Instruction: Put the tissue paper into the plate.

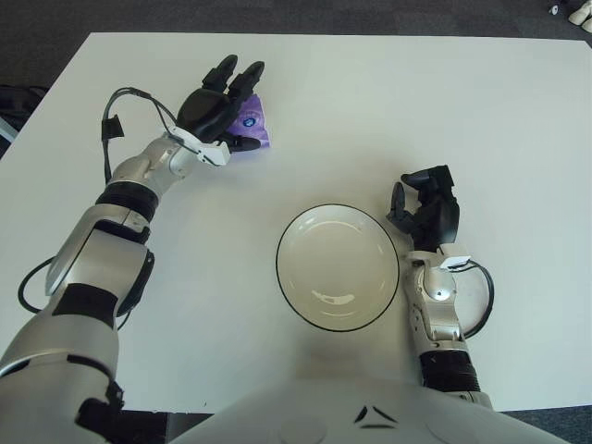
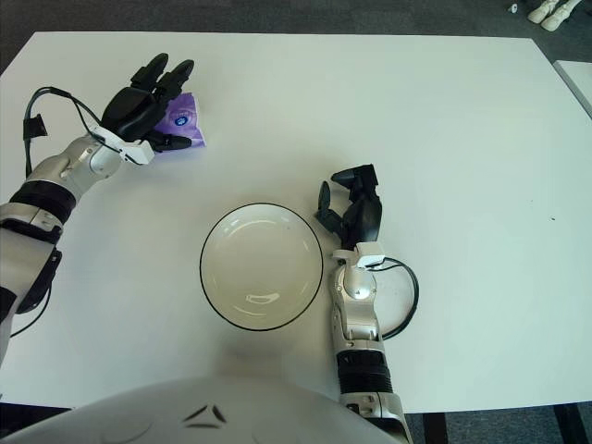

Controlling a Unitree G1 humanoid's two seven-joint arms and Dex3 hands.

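The tissue paper is a small purple packet [image 1: 252,126] lying flat on the white table at the far left. My left hand [image 1: 215,104] hovers over the packet's left side with its fingers spread. Its thumb reaches along the packet's near edge, and the hand is open, gripping nothing. A white plate [image 1: 338,264] with a dark rim stands empty near the table's front centre, well apart from the packet. My right hand [image 1: 427,208] shows just right of the plate, upright, fingers relaxed and holding nothing.
A black cable [image 1: 485,298] loops beside my right wrist, and another cable [image 1: 113,126] arcs over my left forearm. The table's far edge [image 1: 333,35] borders dark floor. Pale objects [image 1: 582,11] sit on the floor at the far right corner.
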